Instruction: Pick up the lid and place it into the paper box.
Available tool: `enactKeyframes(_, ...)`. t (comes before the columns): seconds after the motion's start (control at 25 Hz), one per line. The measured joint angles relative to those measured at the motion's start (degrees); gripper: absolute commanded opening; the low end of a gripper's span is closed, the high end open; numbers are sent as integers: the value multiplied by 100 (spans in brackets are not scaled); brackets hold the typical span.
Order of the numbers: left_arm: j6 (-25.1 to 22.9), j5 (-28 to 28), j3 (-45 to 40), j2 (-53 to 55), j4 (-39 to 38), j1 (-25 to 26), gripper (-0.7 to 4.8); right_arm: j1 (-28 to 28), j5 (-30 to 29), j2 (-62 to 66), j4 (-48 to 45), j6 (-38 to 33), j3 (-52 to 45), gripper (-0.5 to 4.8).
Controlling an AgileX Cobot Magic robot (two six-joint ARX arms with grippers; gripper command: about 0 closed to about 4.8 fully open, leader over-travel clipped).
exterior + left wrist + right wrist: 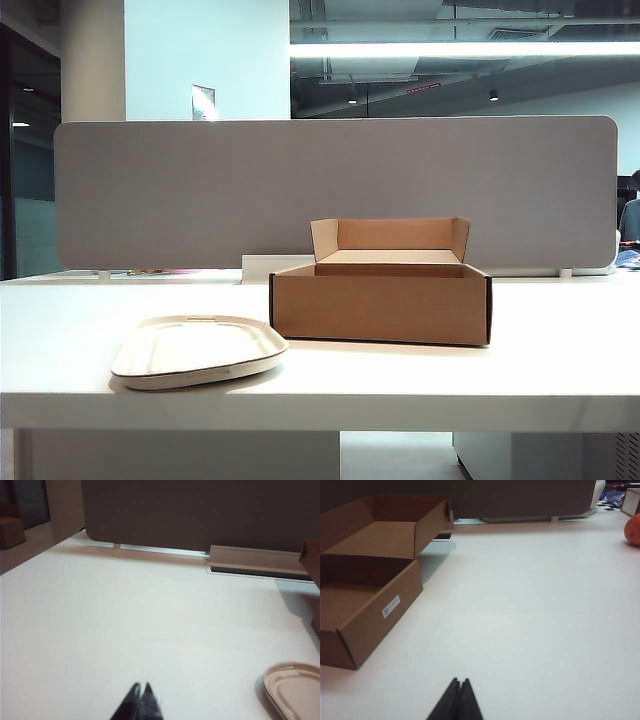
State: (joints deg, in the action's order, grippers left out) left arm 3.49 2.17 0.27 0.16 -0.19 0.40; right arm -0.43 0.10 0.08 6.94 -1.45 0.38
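Note:
The off-white moulded lid [199, 349] lies flat on the white table near its front edge, left of the paper box [380, 305]. That brown cardboard box stands open in the middle, its back flap upright. In the left wrist view my left gripper [141, 686] hangs shut and empty over bare table, with the lid [295, 690] off to one side. My right gripper [460, 681] is shut too, holding nothing, and the paper box [375, 580] sits apart from it. Neither arm shows in the exterior view.
A grey partition panel [335, 190] runs along the table's back edge. A long white block [257, 559] lies at its foot behind the box. An orange round object [633, 529] sits at the far right of the table.

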Motion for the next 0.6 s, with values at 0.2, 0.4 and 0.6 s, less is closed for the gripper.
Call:
enactKeyframes(0.2, 0, 0, 0, 4, 0, 0, -5, 0, 0, 2, 0, 0, 0, -1)
enactKeyframes(0.4, 0, 0, 0, 4, 0, 0, -5, 0, -2, 0, 0, 0, 0, -1)
enactKeyframes(0.6, 0, 0, 0, 4, 0, 0, -5, 24, -37, 2, 0, -44, 0, -1)
